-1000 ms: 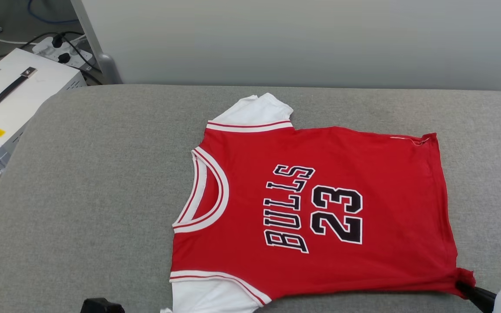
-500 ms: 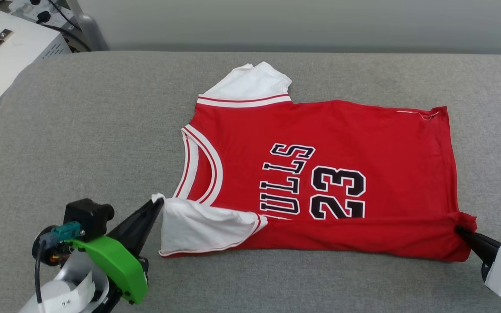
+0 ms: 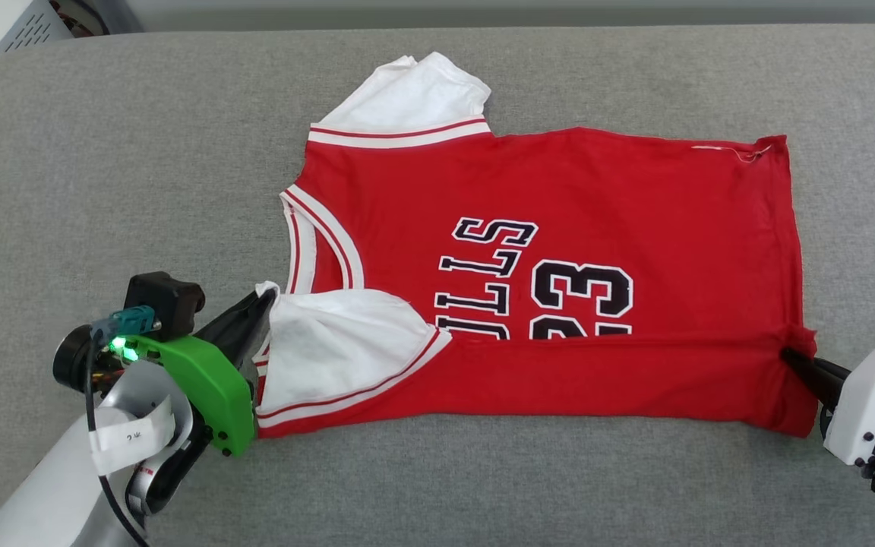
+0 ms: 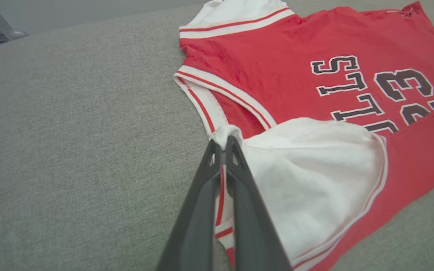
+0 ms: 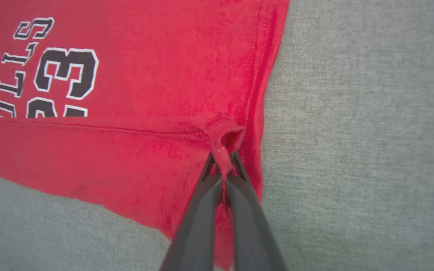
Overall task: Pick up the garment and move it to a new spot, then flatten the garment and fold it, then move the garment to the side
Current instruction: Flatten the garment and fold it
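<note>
the garment (image 3: 559, 197) lies flattened with its first fold half made, left gripper (image 3: 264, 298) pinching the white sleeve (image 3: 331, 342) and right gripper (image 3: 785, 353) pinching the hem corner (image 3: 800, 338); finishing and moving aside remain.

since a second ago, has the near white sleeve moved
Yes. Held by the left hand, the near sleeve has been folded up the head view onto the garment, now reaching the collar and hiding the B of the lettering.
</note>
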Tool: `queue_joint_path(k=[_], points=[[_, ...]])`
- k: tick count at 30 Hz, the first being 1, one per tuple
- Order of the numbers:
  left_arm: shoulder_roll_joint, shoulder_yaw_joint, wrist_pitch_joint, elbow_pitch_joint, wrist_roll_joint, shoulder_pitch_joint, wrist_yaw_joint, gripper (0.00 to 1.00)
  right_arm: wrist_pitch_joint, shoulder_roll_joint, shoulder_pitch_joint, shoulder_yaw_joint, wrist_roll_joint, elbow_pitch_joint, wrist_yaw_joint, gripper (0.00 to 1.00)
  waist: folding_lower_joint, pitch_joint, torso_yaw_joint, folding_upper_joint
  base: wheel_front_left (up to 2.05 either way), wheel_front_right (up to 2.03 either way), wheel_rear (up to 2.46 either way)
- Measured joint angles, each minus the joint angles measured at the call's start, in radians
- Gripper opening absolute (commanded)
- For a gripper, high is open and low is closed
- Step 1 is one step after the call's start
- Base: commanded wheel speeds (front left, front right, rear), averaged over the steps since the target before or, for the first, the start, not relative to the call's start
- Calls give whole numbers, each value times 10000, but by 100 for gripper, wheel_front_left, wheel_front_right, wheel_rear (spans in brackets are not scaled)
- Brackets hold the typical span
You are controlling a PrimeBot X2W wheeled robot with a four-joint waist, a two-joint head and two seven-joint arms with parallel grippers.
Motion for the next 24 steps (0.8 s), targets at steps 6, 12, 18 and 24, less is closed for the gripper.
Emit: queue_joint_path(k=[6, 12, 18, 24], points=[[-334, -546, -73, 1302, 257, -528, -69, 100, -345, 29, -425, 278, -855, 397, 0, 100, 1, 72, -71, 0, 0, 0, 0], [-876, -510, -1112, 2391, 337, -649, -59, 100, -518, 336, -591, 380, -1384, 405, 0, 100, 1, -189, -73, 0, 0, 0, 0], [-1049, -44, -2048, 2732, 148, -589, 153, 100, -736, 476, -432, 73, -1814, -71, 0, 100, 1, -619, -36, 0, 0, 0, 0], [-993, 441, -2429, 2174, -291, 155, 717, 100, -654, 612, 497, -562, -2491, -819, 0, 100, 1, -1082, 44, 0, 0, 0, 0]])
